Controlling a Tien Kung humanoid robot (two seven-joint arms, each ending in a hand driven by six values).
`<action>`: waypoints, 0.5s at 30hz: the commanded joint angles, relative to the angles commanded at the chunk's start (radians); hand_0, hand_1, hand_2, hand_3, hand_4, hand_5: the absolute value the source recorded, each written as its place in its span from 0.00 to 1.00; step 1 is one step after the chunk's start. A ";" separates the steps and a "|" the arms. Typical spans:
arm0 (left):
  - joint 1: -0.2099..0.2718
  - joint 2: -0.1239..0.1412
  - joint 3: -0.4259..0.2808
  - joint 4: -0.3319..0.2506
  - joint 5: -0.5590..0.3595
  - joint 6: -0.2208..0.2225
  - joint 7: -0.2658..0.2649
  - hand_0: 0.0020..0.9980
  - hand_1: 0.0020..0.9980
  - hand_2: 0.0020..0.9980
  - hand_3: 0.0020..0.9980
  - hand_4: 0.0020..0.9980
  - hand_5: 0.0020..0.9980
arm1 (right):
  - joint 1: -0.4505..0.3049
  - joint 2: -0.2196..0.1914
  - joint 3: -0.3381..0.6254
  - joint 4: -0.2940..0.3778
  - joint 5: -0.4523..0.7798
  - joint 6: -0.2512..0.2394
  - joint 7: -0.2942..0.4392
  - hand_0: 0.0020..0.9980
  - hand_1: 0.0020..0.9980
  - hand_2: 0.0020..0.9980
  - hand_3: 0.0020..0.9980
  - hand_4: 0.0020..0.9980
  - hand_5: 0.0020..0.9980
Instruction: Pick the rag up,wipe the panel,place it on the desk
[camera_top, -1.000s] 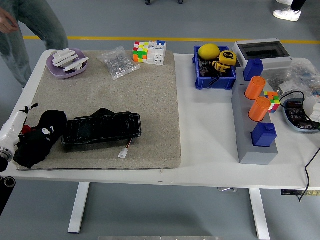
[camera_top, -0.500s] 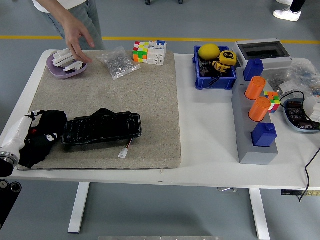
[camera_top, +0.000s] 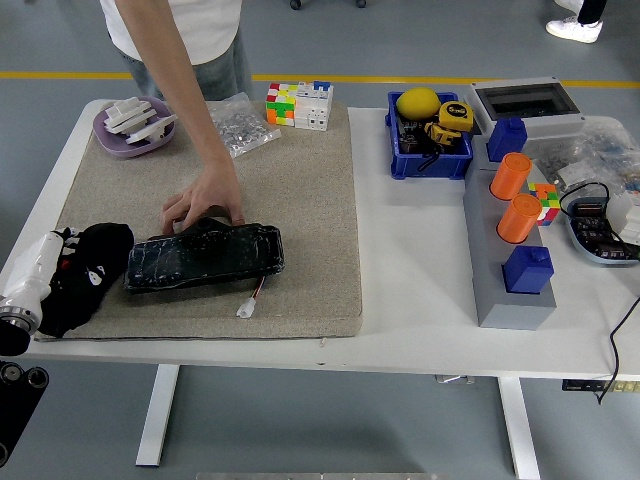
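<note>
I had the left hand (camera_top: 45, 270) at the mat's left edge, its dark fingers (camera_top: 68, 240) curled into the black rag (camera_top: 92, 265), which lay bunched on the mat (camera_top: 300, 190) just left of the panel (camera_top: 203, 258) and touching its end. It looked like a grasp on the cloth, though black on black made the exact pinch hard to read. The right hand was out of view.

My main worry was the person's hand (camera_top: 203, 205) resting on the panel's far edge, arm reaching in from the far side. If I swept the rag across now, I judged it would run into those fingers. The hand might equally be steadying the panel; if it let go mid-wipe, the glossy panel could slide on the mat. The small white connector (camera_top: 246, 308) on its wire at the panel's near edge could snag the cloth. A weak grip could also drop the rag off the near-left corner of the table (camera_top: 420, 300).

Elsewhere things stood well apart: a purple dish (camera_top: 133, 130) and a bag of parts (camera_top: 238, 124) at the far left, cubes (camera_top: 298, 104) behind, a blue bin (camera_top: 428, 140) and a grey block with orange cylinders (camera_top: 515, 195) to the right. None blocked the wipe.
</note>
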 joint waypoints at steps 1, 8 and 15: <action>0.001 0.000 -0.002 -0.009 0.003 -0.001 0.005 0.22 0.16 0.54 0.51 0.10 0.00 | 0.000 0.000 0.000 0.000 0.000 0.000 0.000 0.70 0.60 0.59 0.57 0.99 0.44; 0.021 0.011 -0.017 -0.132 0.043 -0.025 0.077 0.21 0.14 0.54 0.51 0.10 0.00 | 0.001 -0.002 0.012 0.000 -0.016 0.004 0.000 0.70 0.61 0.59 0.57 0.99 0.44; 0.043 0.015 0.002 -0.234 0.061 -0.043 0.135 0.21 0.14 0.54 0.51 0.09 0.00 | 0.002 -0.002 0.017 0.000 -0.019 0.004 0.000 0.70 0.61 0.59 0.57 0.99 0.44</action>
